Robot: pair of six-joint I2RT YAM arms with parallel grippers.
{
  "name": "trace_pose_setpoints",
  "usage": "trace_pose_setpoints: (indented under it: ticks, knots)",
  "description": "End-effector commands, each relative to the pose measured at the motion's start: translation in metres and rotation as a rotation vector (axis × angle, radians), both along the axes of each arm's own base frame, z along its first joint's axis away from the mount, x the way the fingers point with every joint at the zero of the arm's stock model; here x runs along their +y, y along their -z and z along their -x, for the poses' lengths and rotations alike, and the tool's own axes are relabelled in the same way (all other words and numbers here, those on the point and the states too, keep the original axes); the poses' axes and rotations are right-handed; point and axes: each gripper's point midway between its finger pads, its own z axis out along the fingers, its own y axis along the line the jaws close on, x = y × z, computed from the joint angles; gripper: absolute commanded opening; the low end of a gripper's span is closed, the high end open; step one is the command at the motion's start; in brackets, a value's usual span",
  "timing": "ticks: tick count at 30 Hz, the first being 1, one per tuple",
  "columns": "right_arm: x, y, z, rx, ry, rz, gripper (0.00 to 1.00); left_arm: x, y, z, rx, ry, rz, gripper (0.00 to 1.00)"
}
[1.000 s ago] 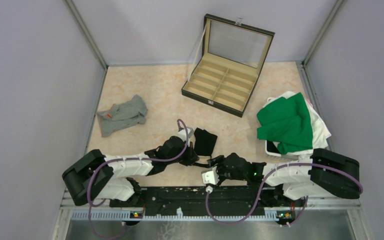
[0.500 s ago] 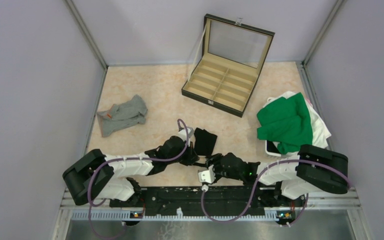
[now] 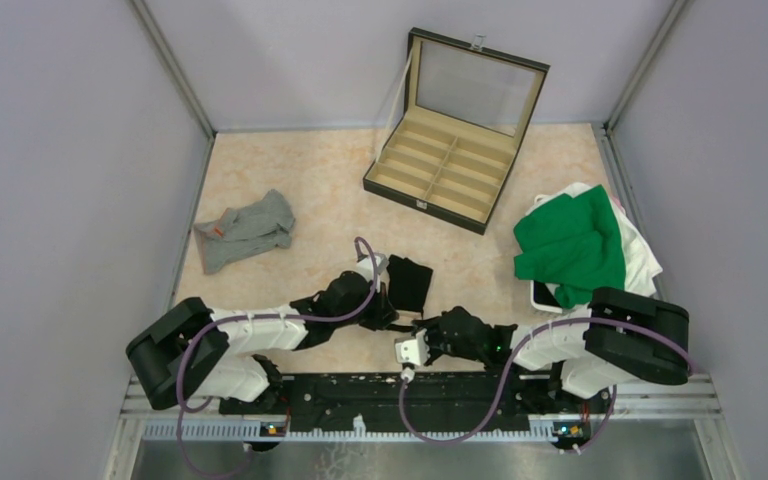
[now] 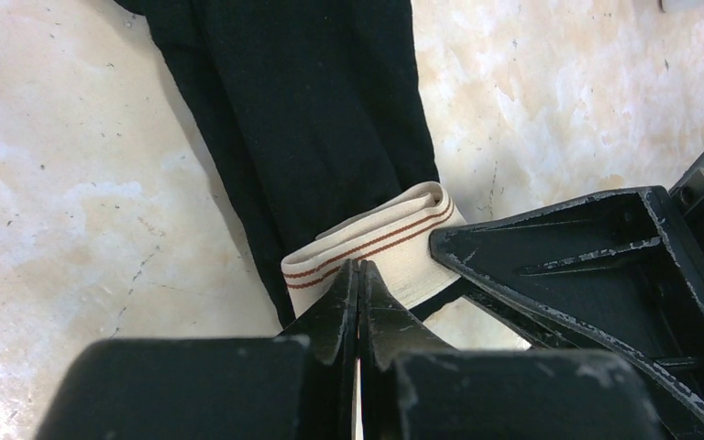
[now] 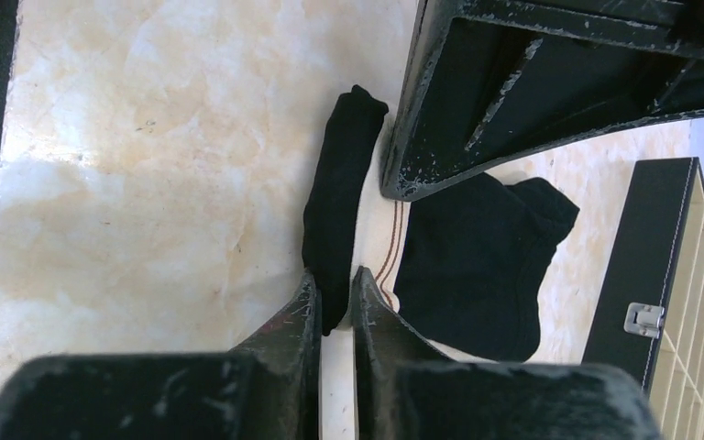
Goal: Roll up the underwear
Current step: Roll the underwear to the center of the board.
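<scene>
at the middle of the counter's [image 3: 290,170] near edge, the left gripper's [image 4: 358,268] jaws are pressed fully together, tips against the cream waistband [image 4: 376,240]; whether they pinch it is hidden. the right gripper's [image 5: 333,280] jaws stand nearly together on a fold of the black underwear [image 3: 412,283], whose long axis runs near to far, waistband nearest. the grey underwear [image 3: 245,230] lies crumpled by the left edge.
</scene>
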Motion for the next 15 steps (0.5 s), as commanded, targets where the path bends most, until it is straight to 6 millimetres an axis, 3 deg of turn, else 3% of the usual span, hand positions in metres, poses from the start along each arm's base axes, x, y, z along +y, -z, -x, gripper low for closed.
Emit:
trace_pose_setpoints:
  ticks: [1,10,15]
  knots:
    - [0.000,0.009,0.004,0.073,0.031,0.025,0.00,0.037,0.038,0.010,0.077,-0.043,-0.171,0.00]
    - [0.016,-0.004,0.022,0.245,0.036,-0.047,0.00,0.041,-0.017,-0.013,-0.032,-0.131,-0.057,0.00]
    - [0.025,-0.018,0.034,0.342,0.030,-0.120,0.00,0.030,-0.041,-0.011,-0.078,-0.068,0.018,0.00]
